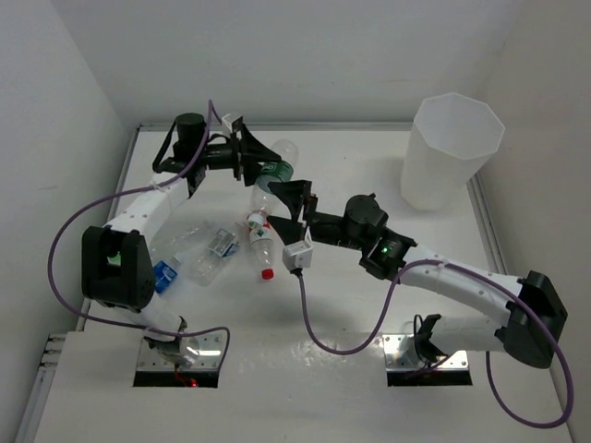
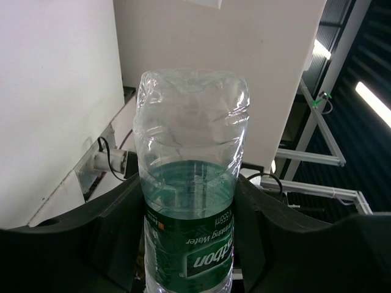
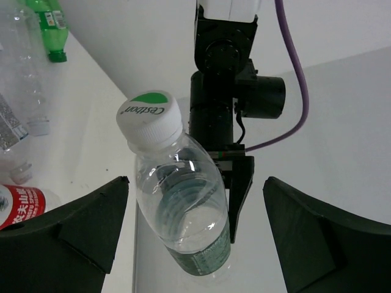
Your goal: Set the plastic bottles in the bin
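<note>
My left gripper is shut on a clear bottle with a dark green label and holds it above the table's far middle. In the left wrist view the bottle fills the space between the fingers. My right gripper is open and empty, facing that bottle's white-capped end with its jaws wide on either side and not touching. The bin stands at the far right. A red-labelled bottle and two blue-labelled bottles lie at centre left. A bright green bottle lies beyond.
White walls close the table in at the back and the left. The left arm's purple cable loops over the left side. The right arm's cable hangs over the near middle.
</note>
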